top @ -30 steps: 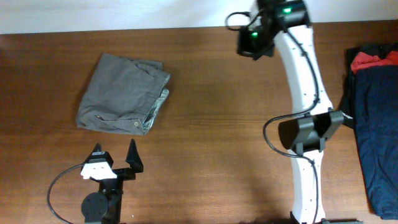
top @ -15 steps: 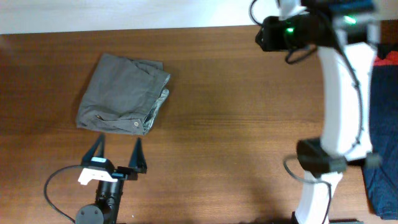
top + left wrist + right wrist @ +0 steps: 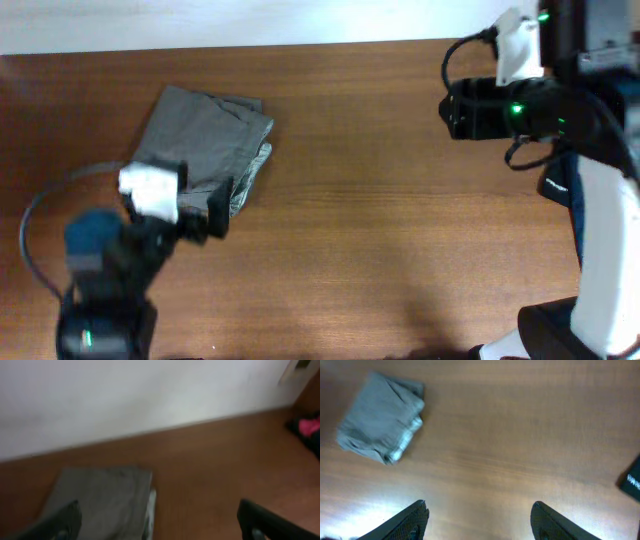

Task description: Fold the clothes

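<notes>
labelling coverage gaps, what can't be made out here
Shorts: near edge hidden under the left arm, overhead; cut off at the bottom, left wrist.
Clothes pile: mostly behind the right arm, overhead; only a blurred pink bit, left wrist.
Dark item: cut by the frame edge, right wrist; unidentifiable.

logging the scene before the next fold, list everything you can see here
folded grey fabric garment: 1, grey, left part of the table
pink and dark cloth heap: 1, pink and dark, table's right end, cut off by the frame
black object with white lettering: 1, black, edge of the right wrist view, cannot identify
brown wooden table: 1, brown, under everything
left hand: 1, black fingers, open, at the garment's near edge
right hand: 1, black fingers, open, above bare table
</notes>
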Available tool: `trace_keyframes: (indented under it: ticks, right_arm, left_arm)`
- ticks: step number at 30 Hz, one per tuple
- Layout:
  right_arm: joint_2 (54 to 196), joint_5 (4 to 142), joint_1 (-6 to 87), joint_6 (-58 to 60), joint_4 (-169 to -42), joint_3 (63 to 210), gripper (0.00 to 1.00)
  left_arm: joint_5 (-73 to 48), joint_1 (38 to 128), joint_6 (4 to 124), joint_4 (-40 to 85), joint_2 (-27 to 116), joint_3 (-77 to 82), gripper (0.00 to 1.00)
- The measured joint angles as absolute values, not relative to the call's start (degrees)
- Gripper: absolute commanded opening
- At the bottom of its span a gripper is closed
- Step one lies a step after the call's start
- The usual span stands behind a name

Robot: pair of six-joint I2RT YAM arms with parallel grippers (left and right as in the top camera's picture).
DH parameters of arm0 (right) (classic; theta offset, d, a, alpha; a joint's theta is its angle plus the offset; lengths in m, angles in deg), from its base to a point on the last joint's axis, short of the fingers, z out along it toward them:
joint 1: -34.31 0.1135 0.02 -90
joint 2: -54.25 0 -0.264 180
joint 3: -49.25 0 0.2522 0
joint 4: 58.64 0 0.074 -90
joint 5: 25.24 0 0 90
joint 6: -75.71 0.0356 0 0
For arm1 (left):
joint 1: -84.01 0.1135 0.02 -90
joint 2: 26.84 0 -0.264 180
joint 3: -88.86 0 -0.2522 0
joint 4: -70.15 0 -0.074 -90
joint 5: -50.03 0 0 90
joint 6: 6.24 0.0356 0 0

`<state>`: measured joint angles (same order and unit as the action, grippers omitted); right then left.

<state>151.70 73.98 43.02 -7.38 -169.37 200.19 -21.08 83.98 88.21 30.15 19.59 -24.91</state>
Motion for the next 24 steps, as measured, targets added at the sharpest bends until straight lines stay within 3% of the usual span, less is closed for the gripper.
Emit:
trace_keyframes:
  ticks: [5, 7, 9, 10, 19, 24]
  right_arm:
    - [151.98, 72.99, 43.02, -7.46, -169.37, 195.43, 0.7]
    - [151.98, 72.75, 43.02, -7.62, -169.37, 194.75, 0.7]
    - [151.98, 72.69, 43.02, -7.7, -169.37, 194.66, 0.7]
    - [151.96, 72.69, 43.02, -7.88, -169.33, 194.66, 0.7]
    - [151.96, 72.47, 43.02, -8.88, -169.37, 194.66, 0.7]
    - [151.96, 72.47, 43.02, -9.13, -169.37, 194.66, 0.7]
  left_arm:
    - [-22.61, 83.98, 89.39, 29.06, 33.36, -19.25, 0.99]
    - [-25.25, 83.98, 89.65, 29.54, 39.15, -17.3, 0.51]
    - [-27.42, 83.98, 89.85, 29.98, 43.61, -15.73, 0.22]
    - [-28.88, 83.98, 90.0, 30.06, 46.93, -14.79, 0.16]
    - [-34.15, 84.04, 90.18, 30.22, 67.87, -12.32, 0.05]
    - [-35.55, 84.44, 89.69, 31.18, 74.19, -12.3, 0.03]
